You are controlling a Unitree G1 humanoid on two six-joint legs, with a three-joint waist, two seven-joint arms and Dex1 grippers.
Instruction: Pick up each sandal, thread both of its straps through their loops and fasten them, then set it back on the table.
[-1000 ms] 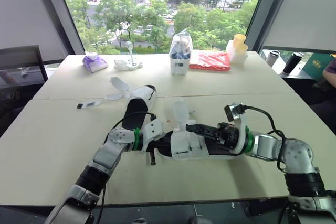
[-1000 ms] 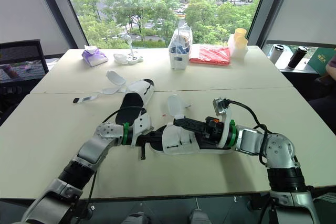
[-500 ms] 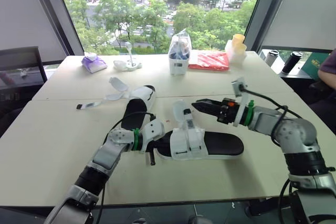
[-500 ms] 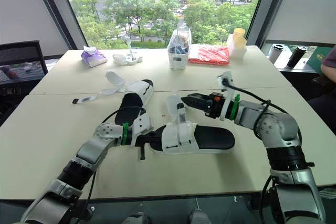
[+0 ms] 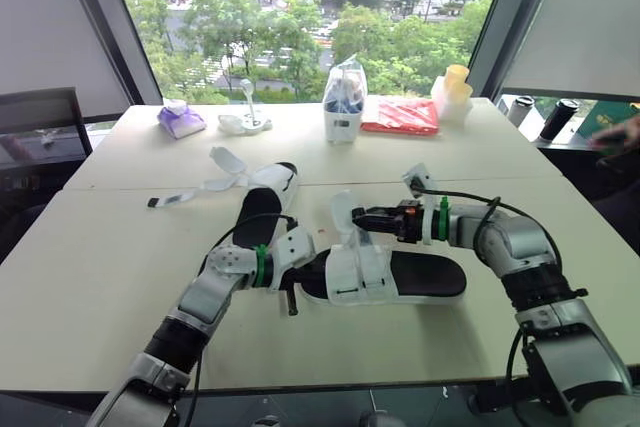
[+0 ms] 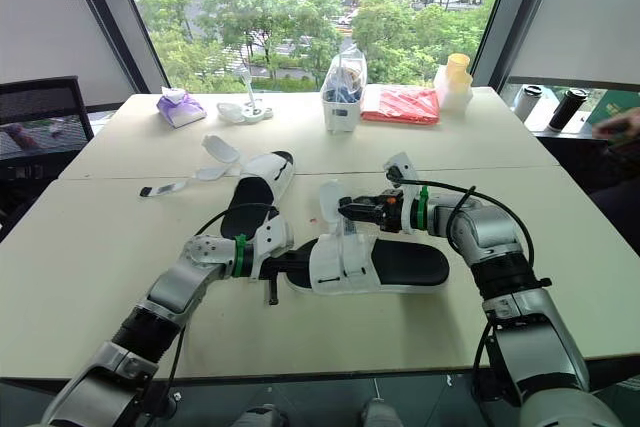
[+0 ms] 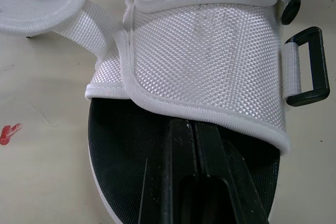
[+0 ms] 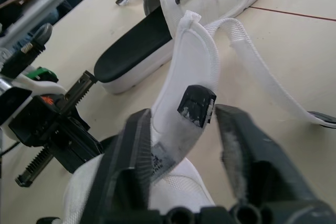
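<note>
white woven webbing over a black foam footbed: that was the sandal (image 5: 420,277) i was working, lying flat on the tabletop (image 5: 90,277) about midway between its left and right edges and nearer the front edge than the far one. my left hand (image 7: 193,125) had its fingers pressed together with no gap, laid on the footbed just under the fastened band and pinning that end down. my right hand (image 8: 181,116) was parted to a middling width, one finger either side of the loose strap (image 8: 191,72), which stood up from the sandal; i judged the pads had not yet clamped it. the strap ended in a small black tab (image 8: 197,106). a black loop (image 7: 310,66) hung off the side of the band, empty.

i expected the sandal to be light, so one hand would have to weigh it down while the other pulled. the webbing looked limp and would fold rather than push, so i reckoned the place to take hold was close behind the tab, where it is stiffest, and to steer that end into the loop. the weave looked grippy enough not to slip.

the second sandal (image 5: 265,197) lay towards the far edge and the left, its straps undone.
</note>
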